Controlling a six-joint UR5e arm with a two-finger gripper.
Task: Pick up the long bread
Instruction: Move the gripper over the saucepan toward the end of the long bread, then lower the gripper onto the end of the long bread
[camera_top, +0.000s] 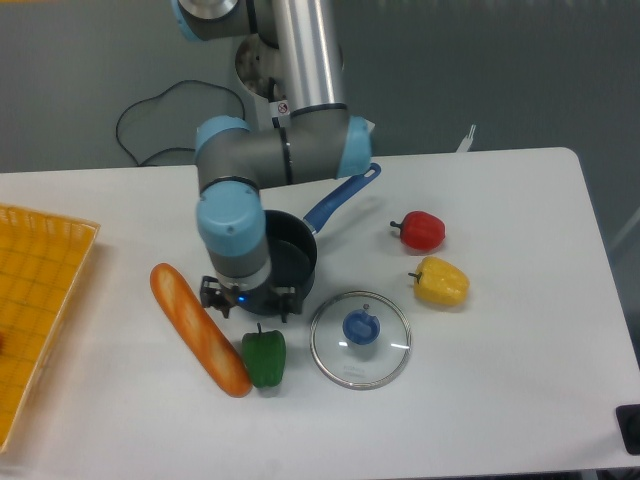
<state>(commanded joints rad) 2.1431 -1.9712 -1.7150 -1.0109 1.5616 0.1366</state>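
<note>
The long bread (198, 328), an orange-brown baguette with paler slashes, lies diagonally on the white table at left of centre. My gripper (248, 301) hangs just to its right, above the front rim of the black pot (283, 262), fingers spread and open with nothing between them. Its left finger is close to the bread's middle but apart from it.
A green pepper (264, 358) sits beside the bread's lower end. A glass lid (360, 339) with a blue knob lies right of it. A red pepper (421, 230) and a yellow pepper (441, 282) are further right. A yellow basket (35, 300) is at the left edge.
</note>
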